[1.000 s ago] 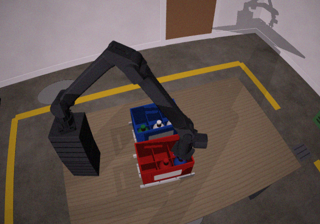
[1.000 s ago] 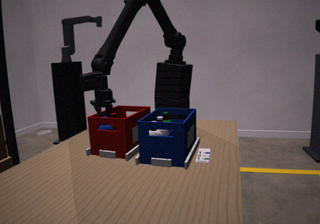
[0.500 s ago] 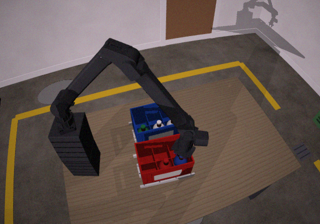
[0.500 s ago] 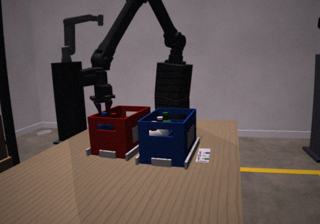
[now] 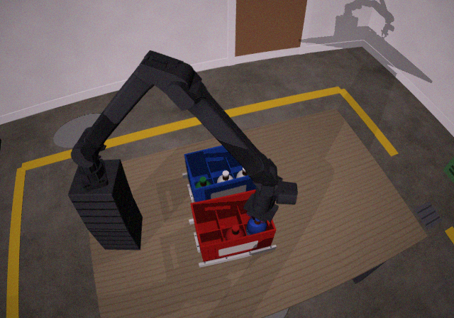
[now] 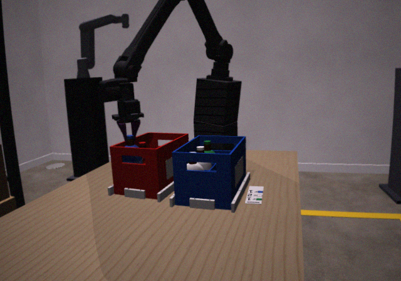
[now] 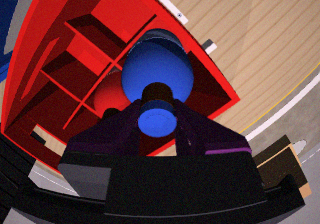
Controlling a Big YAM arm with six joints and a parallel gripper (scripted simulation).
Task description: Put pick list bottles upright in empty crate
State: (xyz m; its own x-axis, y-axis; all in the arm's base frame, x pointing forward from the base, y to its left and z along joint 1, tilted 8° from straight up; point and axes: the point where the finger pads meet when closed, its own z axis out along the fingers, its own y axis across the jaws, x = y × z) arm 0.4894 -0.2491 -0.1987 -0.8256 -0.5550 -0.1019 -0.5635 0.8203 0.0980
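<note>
Across the wood-grain tabletop (image 5: pixel 348 211) (image 6: pixel 194 239) (image 7: pixel 260 34), I have my gripper (image 5: pixel 258 219) (image 6: pixel 130 132) (image 7: pixel 157 105) partly open, clamped on the blue-capped bottle (image 5: pixel 256 226) (image 6: pixel 131 146) (image 7: pixel 157 74), its neck between the fingertips (body below them), inside the red crate (image 5: pixel 238 248) (image 6: pixel 136 177) (image 7: pixel 200 61).

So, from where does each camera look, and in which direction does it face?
Top: high beside the table, facing down across the red crate toward the wall; whole arm shows.
Exterior: low past one table end, facing along the tabletop toward the base; arm and gripper show.
Wrist: on the arm's end, facing down past the fingers at the blue bottle.
All three share that crate.
</note>
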